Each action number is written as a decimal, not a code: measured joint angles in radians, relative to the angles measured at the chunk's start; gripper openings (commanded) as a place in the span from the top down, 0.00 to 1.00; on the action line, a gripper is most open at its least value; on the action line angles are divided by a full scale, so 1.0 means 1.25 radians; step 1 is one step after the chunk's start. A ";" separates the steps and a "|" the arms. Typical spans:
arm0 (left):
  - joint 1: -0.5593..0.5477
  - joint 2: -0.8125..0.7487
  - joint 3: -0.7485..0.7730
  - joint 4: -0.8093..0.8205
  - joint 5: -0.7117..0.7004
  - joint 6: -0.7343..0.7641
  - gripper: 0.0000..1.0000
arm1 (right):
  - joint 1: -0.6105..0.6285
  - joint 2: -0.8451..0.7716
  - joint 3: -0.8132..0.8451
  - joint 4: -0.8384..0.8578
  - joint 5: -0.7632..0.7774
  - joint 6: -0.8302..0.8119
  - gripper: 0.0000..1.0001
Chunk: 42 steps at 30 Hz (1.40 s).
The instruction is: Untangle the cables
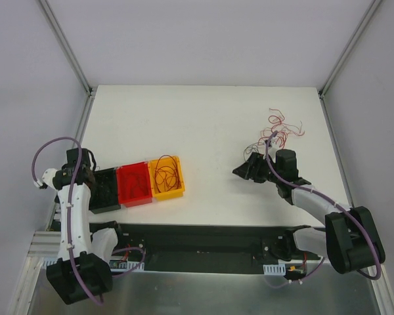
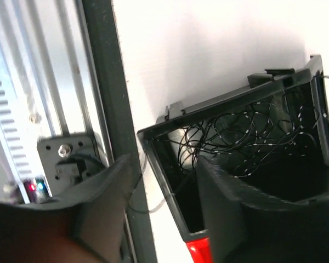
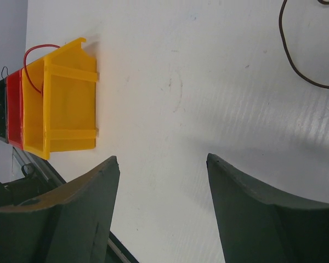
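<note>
A loose tangle of thin red and dark cables (image 1: 280, 131) lies on the white table at the back right. More red cables (image 1: 165, 172) curl inside the yellow bin (image 1: 178, 190), and thin black cables (image 2: 247, 137) fill the black bin (image 2: 153, 148). My left gripper (image 2: 165, 161) is open, its fingers straddling that bin's near wall, with one thin wire (image 2: 149, 206) draped over the wall between them. It sits at the table's left edge (image 1: 94, 180). My right gripper (image 3: 162, 159) is open and empty over bare table, just in front of the tangle (image 1: 244, 170).
Black, red (image 1: 134, 184) and yellow bins stand in a row at the front left. In the right wrist view the yellow bin (image 3: 66, 104) shows a red loop (image 3: 35, 55) over its rim, and a dark cable (image 3: 296, 60) curves at the top right. A metal frame rail (image 2: 107, 98) borders the table.
</note>
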 measured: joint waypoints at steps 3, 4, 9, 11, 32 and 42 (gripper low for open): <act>0.000 0.018 -0.026 0.058 0.014 0.032 0.86 | 0.000 -0.005 0.000 0.000 0.000 0.000 0.33; 0.000 0.015 -0.038 0.084 0.030 0.055 0.88 | 0.000 -0.005 0.000 0.000 0.000 0.000 0.33; 0.000 0.036 -0.072 0.209 0.122 0.117 1.00 | 0.000 -0.005 0.000 0.000 0.000 0.000 0.33; 0.000 0.090 -0.081 0.252 0.154 0.127 1.00 | 0.000 -0.004 0.000 0.001 0.000 0.000 0.33; -0.058 0.066 0.083 0.203 0.169 0.074 0.01 | 0.000 0.021 0.003 -0.010 0.000 0.000 0.34; -0.408 0.189 0.281 0.156 0.135 0.046 0.01 | 0.000 -0.104 0.063 -0.195 0.056 -0.043 0.33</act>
